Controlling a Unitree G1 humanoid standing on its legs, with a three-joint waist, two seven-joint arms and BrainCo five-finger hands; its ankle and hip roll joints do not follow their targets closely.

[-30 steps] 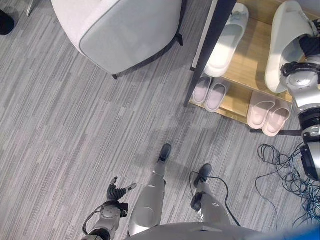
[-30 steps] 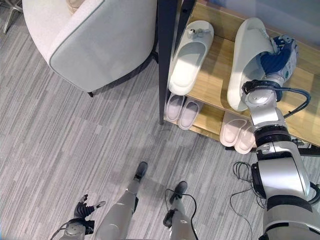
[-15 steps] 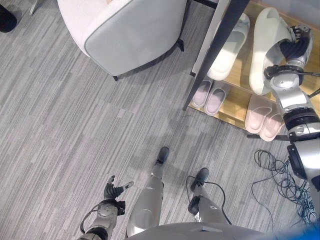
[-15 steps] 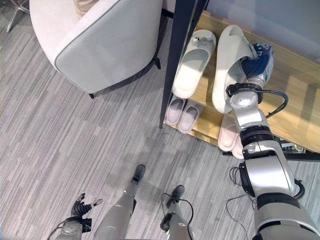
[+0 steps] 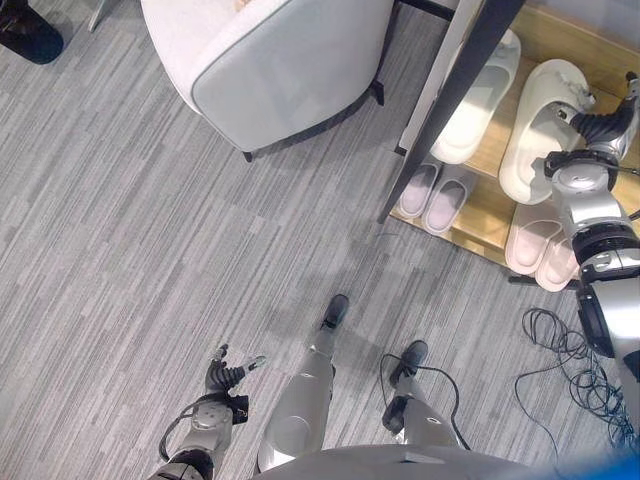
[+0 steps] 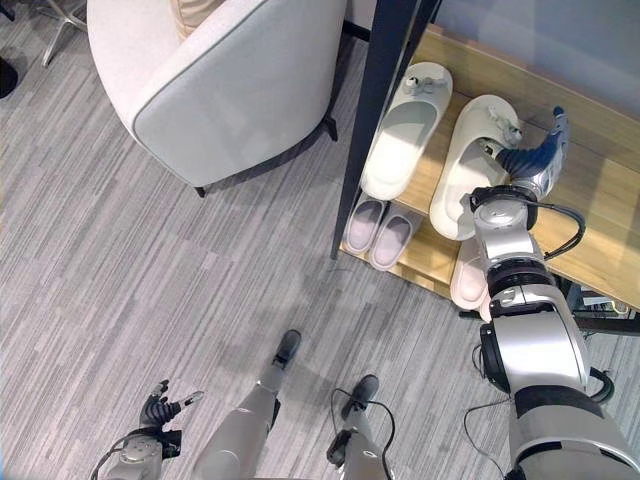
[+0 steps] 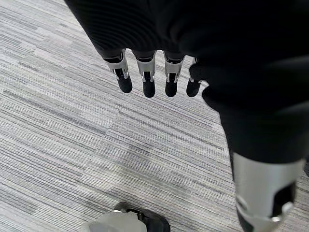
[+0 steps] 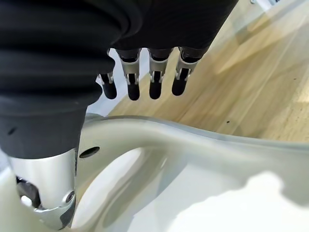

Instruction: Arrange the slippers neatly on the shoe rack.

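A grey striped carpet floor is seen from above, with a pale upholstered armchair standing at the far side and a wooden shoe rack with a dark upright post set to the robot's right. On the upper shelf of the rack two large cream slippers are laid side by side: the left slipper lies just beside the post, and the right slipper lies next to it, close but apart, both with their toes pointing away from the robot. On the lower shelf two pairs of small pink slippers are placed: one pair sits near the post, and the other pair is partly hidden under the right arm. The right hand is held over the upper shelf at the outer edge of the right cream slipper; in the right wrist view its fingers are seen extended and relaxed above the wooden board, with nothing gripped, while the slipper's pale strap and footbed fill the space just beneath the wrist. Whether the slipper is touched by the hand cannot be told. The left hand is hung low at the robot's left side above the carpet, and its fingers are spread and relaxed, with nothing held. A dark waste bin is seen at the far left corner of the floor.
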